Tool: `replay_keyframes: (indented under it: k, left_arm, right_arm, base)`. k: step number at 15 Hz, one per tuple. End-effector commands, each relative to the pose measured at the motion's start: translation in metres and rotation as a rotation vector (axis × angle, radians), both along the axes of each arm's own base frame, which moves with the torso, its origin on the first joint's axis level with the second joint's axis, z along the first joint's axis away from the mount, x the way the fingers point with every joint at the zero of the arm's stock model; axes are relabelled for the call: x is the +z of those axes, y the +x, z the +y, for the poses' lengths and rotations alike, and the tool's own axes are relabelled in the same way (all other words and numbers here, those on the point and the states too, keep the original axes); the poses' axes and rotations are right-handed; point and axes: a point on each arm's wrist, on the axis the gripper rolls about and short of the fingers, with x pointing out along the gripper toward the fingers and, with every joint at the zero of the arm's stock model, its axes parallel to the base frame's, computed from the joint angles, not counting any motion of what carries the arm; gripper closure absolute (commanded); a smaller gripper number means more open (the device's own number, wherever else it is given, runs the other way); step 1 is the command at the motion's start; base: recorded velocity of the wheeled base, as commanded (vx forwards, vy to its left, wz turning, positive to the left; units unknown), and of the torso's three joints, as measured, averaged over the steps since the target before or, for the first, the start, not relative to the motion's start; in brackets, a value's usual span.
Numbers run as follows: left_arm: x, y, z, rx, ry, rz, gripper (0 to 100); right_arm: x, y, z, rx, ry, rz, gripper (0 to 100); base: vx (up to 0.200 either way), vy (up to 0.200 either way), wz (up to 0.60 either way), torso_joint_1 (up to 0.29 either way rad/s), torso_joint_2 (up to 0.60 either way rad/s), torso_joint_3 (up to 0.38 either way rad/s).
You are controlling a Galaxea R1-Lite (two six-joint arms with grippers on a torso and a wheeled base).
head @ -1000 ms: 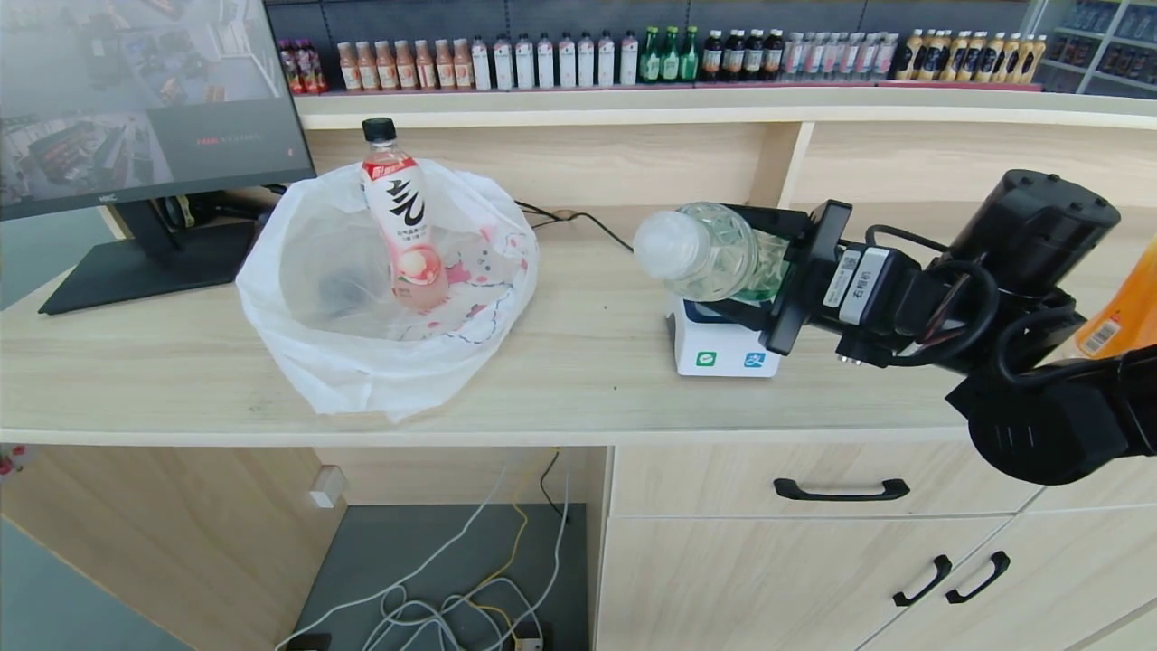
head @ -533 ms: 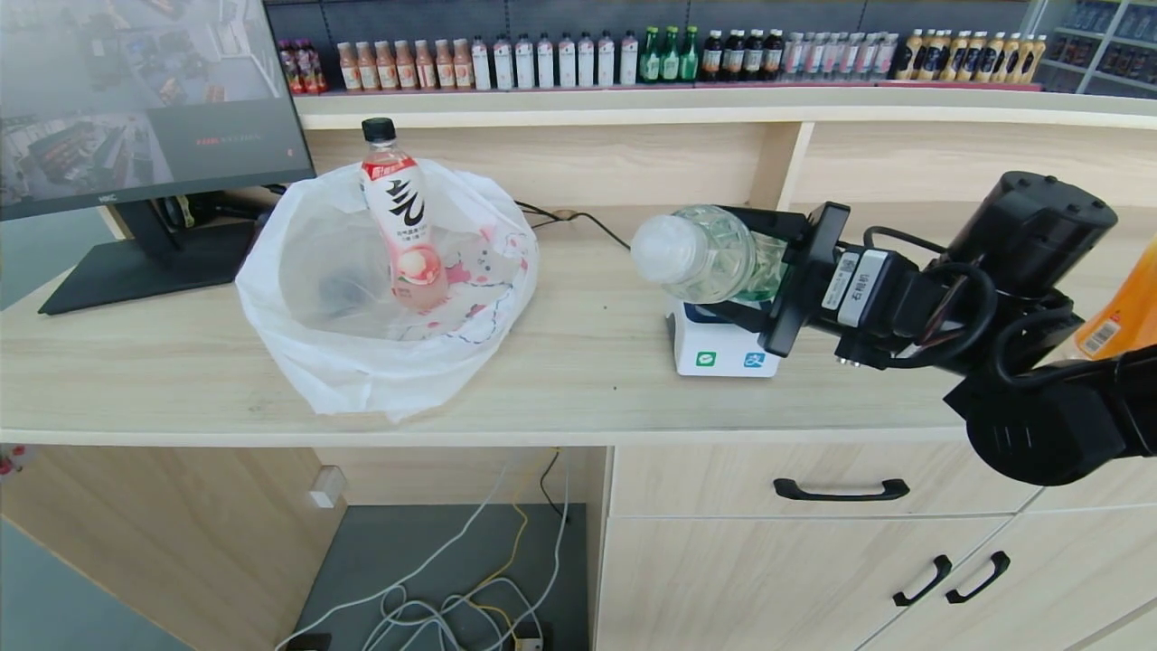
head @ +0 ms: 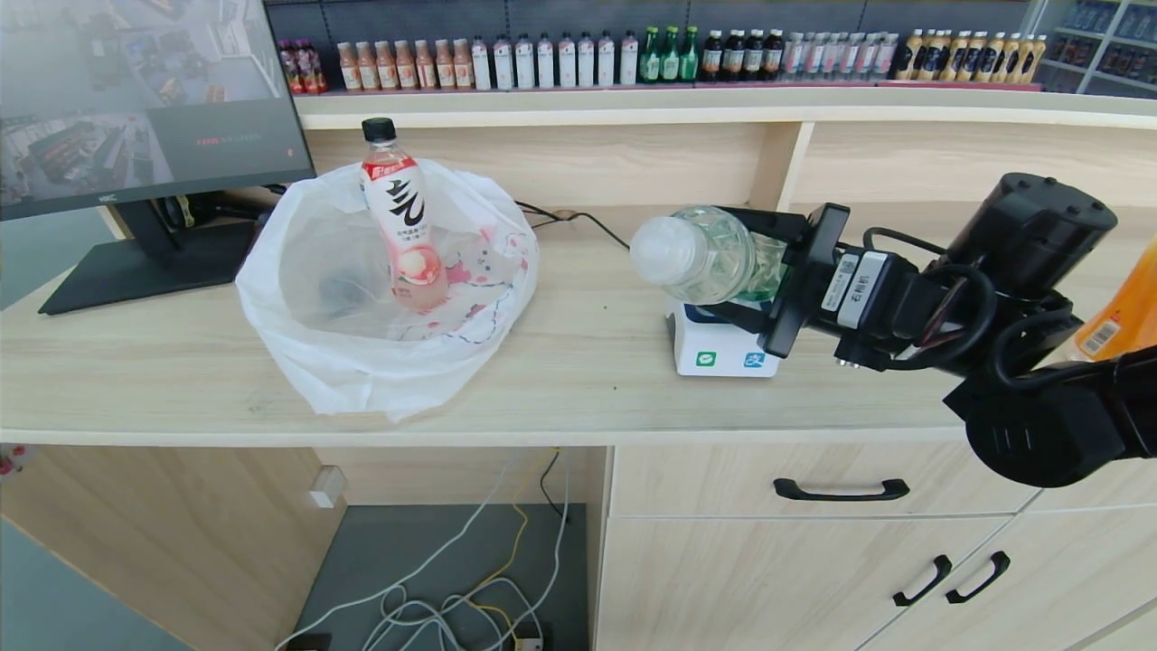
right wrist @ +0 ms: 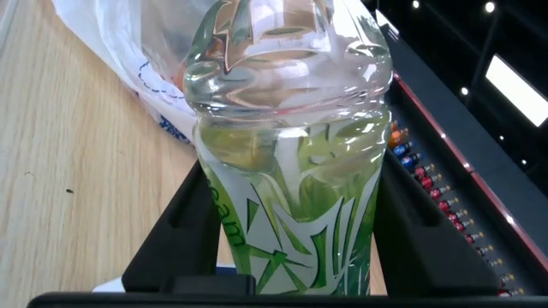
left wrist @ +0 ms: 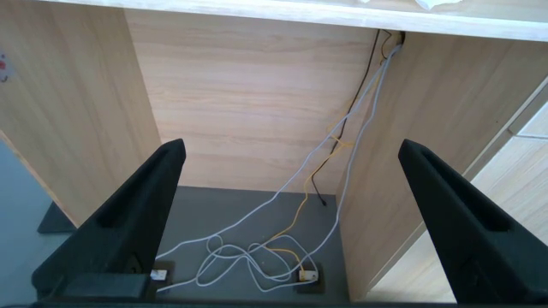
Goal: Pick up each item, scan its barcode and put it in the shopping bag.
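Observation:
My right gripper [head: 755, 262] is shut on a clear water bottle [head: 696, 253] with a green label, held on its side just above the white barcode scanner box [head: 723, 351] on the counter. The bottle [right wrist: 291, 162] sits between the black fingers [right wrist: 175, 227] in the right wrist view. To the left stands the white plastic shopping bag [head: 298, 316], open, with a pink peach drink bottle [head: 402, 217] upright inside it. My left gripper [left wrist: 287, 218] hangs open below the counter, facing the cable space under it.
A monitor [head: 136, 99] on a black stand occupies the counter's far left. An orange juice bottle [head: 1121, 312] stands at the right edge. A back shelf [head: 633, 95] carries a row of bottles. Drawers [head: 841, 488] lie below the counter. Cables [left wrist: 282, 248] lie on the floor.
The water bottle in my right gripper is still in the same place over the scanner. Nothing has moved.

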Motion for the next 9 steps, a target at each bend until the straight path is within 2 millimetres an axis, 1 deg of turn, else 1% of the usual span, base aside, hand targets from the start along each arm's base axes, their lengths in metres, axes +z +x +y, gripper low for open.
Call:
replay_keyframes:
  k: [1,3,6,9]
  left_arm:
    - [0.0,0.0,0.0,0.001,0.0,0.0,0]
    - [0.0,0.0,0.0,0.0,0.0,0.0,0]
    - [0.0,0.0,0.0,0.001,0.002,0.0,0]
    - [0.0,0.0,0.0,0.0,0.0,0.0,0]
  right_arm:
    - [0.002,-0.001,0.0,-0.001,0.004,-0.005,100]
    - [0.006,-0.002,0.0,-0.001,0.012,-0.008,100]
    - [0.021,-0.006,-0.001,-0.003,0.058,0.0,100]
    - [0.032,-0.01,-0.003,-0.036,0.117,0.033,100]
  base:
    - [0.0,0.0,0.0,0.0,0.0,0.0]
    - [0.0,0.0,0.0,0.0,0.0,0.0]
    - [0.0,0.0,0.0,0.0,0.0,0.0]
    - [0.0,0.0,0.0,0.0,0.0,0.0]
